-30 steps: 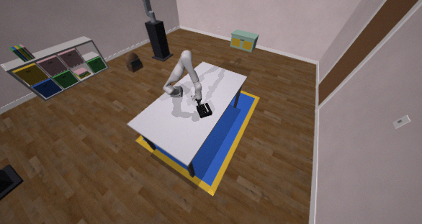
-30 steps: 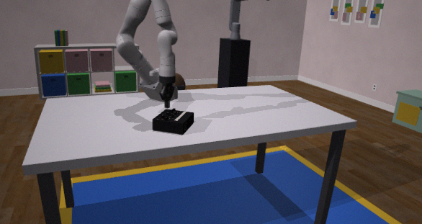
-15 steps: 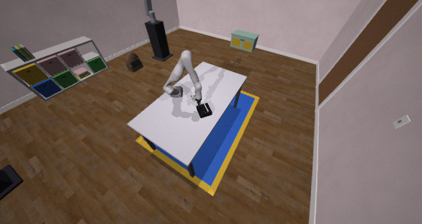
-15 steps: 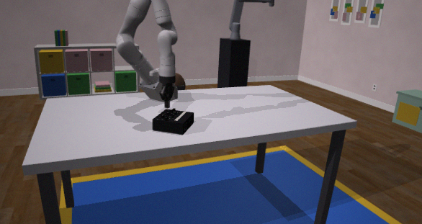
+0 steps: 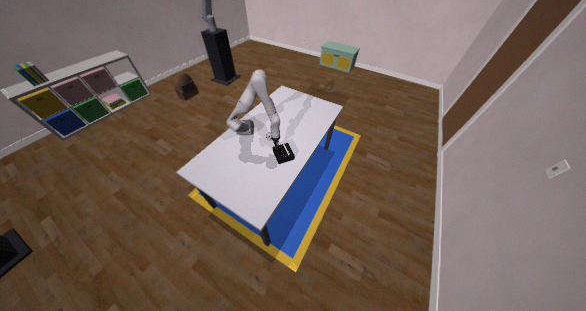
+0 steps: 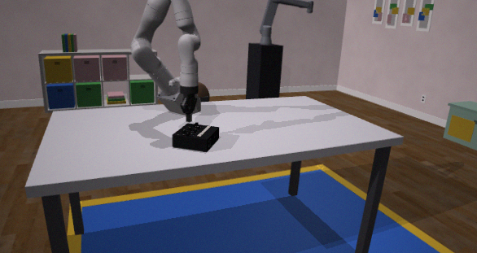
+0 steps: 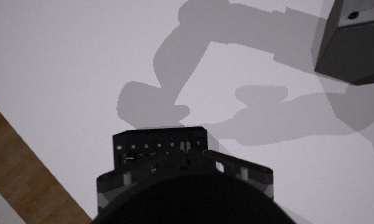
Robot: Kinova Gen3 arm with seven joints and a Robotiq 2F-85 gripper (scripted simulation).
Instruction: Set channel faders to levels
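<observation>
The lighting desk (image 6: 195, 137) is a small black box standing on the white table, with a pale strip running front to back across the right part of its top. It shows small in the overhead view (image 5: 284, 153) and partly behind the fingers in the wrist view (image 7: 160, 146). Its faders and tape levels are too small to read. My gripper (image 6: 189, 118) points straight down, shut, with its tips just above the desk's top near the rear left side. Nothing is between the fingers. In the wrist view the shut fingers (image 7: 184, 162) cover the desk's near part.
The arm's base (image 6: 172, 99) sits on the table behind the desk. A second arm on a black pedestal (image 6: 264, 70) stands beyond the table. A cube shelf (image 6: 98, 79) lines the back wall. The table's right edge lies close to the desk in the overhead view.
</observation>
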